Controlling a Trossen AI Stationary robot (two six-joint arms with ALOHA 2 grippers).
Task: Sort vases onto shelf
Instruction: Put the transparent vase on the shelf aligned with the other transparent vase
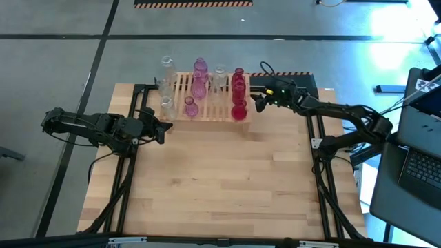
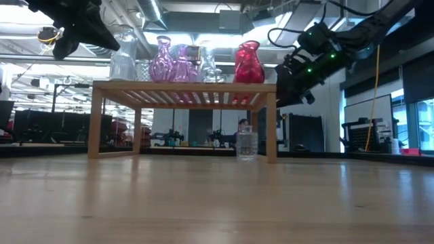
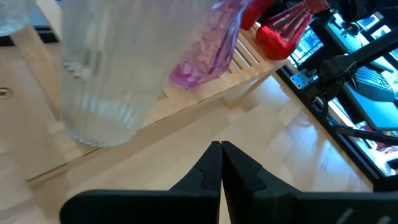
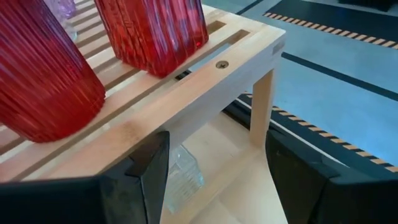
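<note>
Red, pink and clear vases [image 1: 200, 88] standing on the shelf [image 1: 180, 83] at tabletop's [image 1: 220, 186] far edge. Left gripper [image 1: 167, 127] pinched closed, empty, beside shelf; right gripper [image 1: 260, 100] parted, empty, by shelf's red end.

A robotics lab or workshop: a plank table [image 1: 227, 179] on a grey concrete floor [image 1: 62, 76] with hazard-striped tape [image 1: 193, 3], exposed ceiling lights [image 2: 152, 10], a laptop [image 1: 420, 165], and equipment benches [image 2: 41, 142] behind
</note>
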